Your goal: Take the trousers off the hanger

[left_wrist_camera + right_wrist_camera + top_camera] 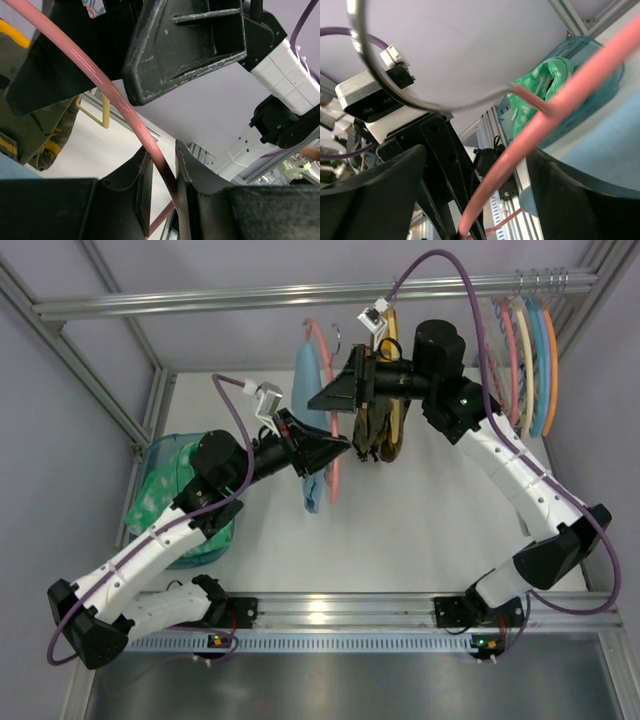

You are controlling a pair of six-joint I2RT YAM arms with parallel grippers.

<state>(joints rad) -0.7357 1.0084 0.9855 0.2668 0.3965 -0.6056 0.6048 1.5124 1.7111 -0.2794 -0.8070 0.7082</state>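
The salmon-pink hanger (333,455) is held off the top rail, its silver hook (420,100) free. The light blue trousers (309,380) are draped on it, with their end below at the left. My left gripper (340,445) is shut on the hanger's side rod, which runs between its fingers in the left wrist view (164,175). My right gripper (332,395) is wide open around the upper hanger near the hook. The pink rod (560,105) passes between its spread fingers, touching neither. Blue cloth (605,155) shows at the right.
The yellow-and-dark patterned garment (380,435) hangs on a yellow hanger (95,112) just right of my grippers. Several bare hangers (525,350) hang at the rail's right end. A teal basket (165,455) holding green-and-white cloth (160,495) stands at the left.
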